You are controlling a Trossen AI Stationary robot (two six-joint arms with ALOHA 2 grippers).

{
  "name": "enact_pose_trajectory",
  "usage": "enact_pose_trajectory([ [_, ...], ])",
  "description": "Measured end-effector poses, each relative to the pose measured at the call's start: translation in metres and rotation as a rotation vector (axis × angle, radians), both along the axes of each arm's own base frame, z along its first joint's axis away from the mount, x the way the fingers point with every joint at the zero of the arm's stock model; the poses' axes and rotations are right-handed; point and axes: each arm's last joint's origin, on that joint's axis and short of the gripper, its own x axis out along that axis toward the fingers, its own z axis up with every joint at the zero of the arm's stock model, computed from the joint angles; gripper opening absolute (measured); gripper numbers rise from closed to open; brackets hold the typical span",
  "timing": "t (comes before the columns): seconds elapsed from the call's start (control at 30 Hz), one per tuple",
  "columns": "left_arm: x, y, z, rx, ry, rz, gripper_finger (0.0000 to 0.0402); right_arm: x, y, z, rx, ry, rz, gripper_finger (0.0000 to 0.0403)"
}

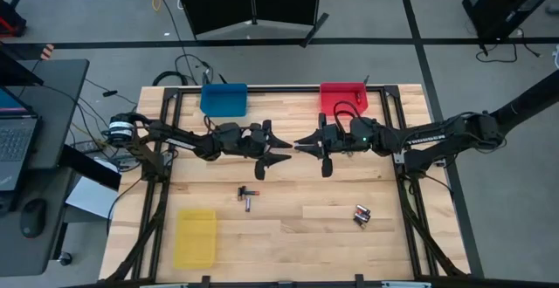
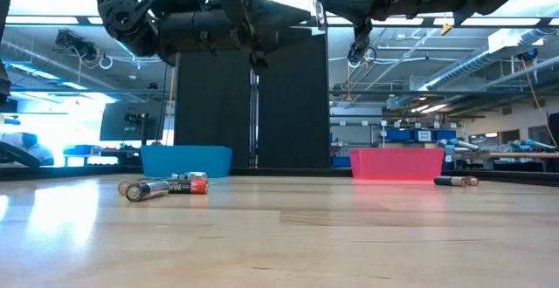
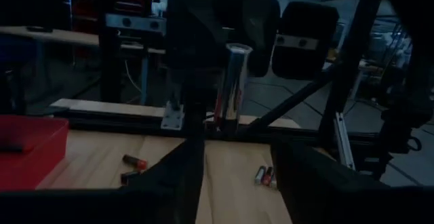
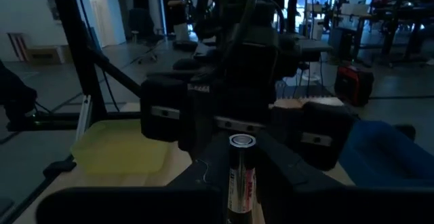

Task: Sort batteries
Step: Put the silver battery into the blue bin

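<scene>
A: Nearest the camera, what lies on the bench [image 1: 288, 236]?

B: In the high view, a yellow bin [image 1: 195, 238] sits at the lower left. Lower right of centre lies a small cluster of batteries [image 1: 362, 216], and a group of batteries [image 1: 247, 197] lies just left of centre. In the low view the cluster [image 2: 164, 186] shows at the left, and two cells [image 2: 456, 181] at the right.

A: And the held battery?

B: It is up in the air at the middle of the frame, above the bench, where the two arms meet tip to tip. In the right wrist view the silver and red battery [image 4: 240, 173] stands between that arm's own fingers [image 4: 190, 198], its round end pointing at the other arm. The right gripper [image 1: 306, 145] is closed on it.

A: The left one?

B: The left gripper [image 1: 272, 147] is part open, its fingers [image 3: 178, 176] apart on either side. In its wrist view the battery [image 3: 233, 81] shows beyond them; I see no contact.

A: Farther back?

B: A blue bin [image 1: 224, 99] at upper left of centre and a red bin [image 1: 343, 96] at upper right of centre, both at the far edge.
</scene>
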Motion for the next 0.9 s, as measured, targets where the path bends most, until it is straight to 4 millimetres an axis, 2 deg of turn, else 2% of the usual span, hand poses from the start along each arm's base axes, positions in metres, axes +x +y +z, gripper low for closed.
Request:
enact_pose_trajectory([
  [0.37,0.006,-0.001,0.014,0.033,-0.059,-0.024,0.0191,0.000,0.005,0.002,-0.005,-0.021,0.024,0.0057],
  [0.7,0.034,-0.002,0.019,0.047,-0.082,-0.152,0.0185,0.000,0.006,0.005,-0.013,-0.055,0.038,0.0057],
  [0.8,0.036,-0.001,0.018,0.048,-0.077,-0.161,0.0169,0.000,0.007,0.006,-0.015,-0.056,0.038,0.0057],
  [0.9,0.036,0.000,0.018,0.048,-0.077,-0.164,0.0133,0.000,0.007,0.006,-0.018,-0.056,0.039,0.0057],
])
